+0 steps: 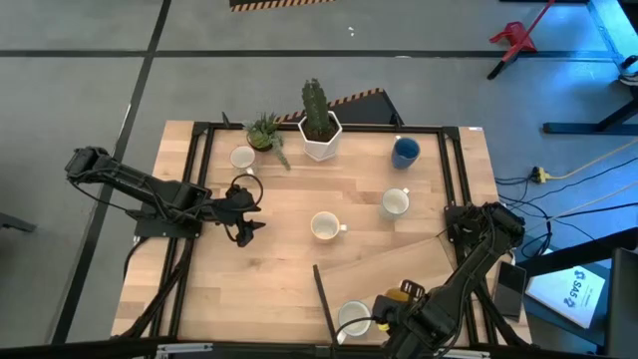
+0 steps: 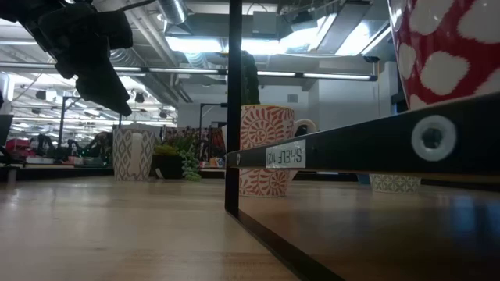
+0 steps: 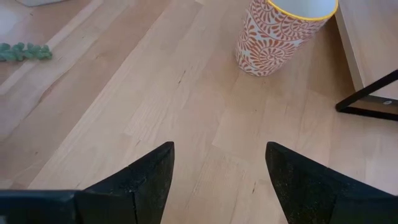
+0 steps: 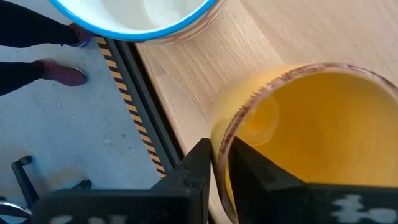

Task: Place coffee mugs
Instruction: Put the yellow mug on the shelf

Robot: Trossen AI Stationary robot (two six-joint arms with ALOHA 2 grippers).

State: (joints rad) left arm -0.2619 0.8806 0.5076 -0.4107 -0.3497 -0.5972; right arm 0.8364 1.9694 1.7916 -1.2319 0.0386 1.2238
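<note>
- The orange mug sits at the table's near edge on the robot's right, beside a white mug with a blue rim. In the right wrist view, one finger of the right pincer is inside its rim and the other outside, so it is clenched on the mug's wall.
- Glazed ceramic like this is stiff, smooth and breakable. I judge it light enough for a rim pinch, though it could slip or swing, so a slow carry and a soft landing seem wise.
- Four more mugs stand apart on the table: a cream one near the middle, a white one to its right, a dark blue one behind that, and a small white one at the far left.
- The middle mug shows in the left wrist view as round, with an orange swirl pattern and a yellow rim.
- The left pincer hangs above bare wood near the middle mug, fingers spread and holding nothing.
- The tabletop is pale planked wood with a black metal frame. A low wooden shelf on dark rails occupies its near right part.
- A white six-sided pot holding a cactus and a small leafy plant stand along the far edge.
</note>
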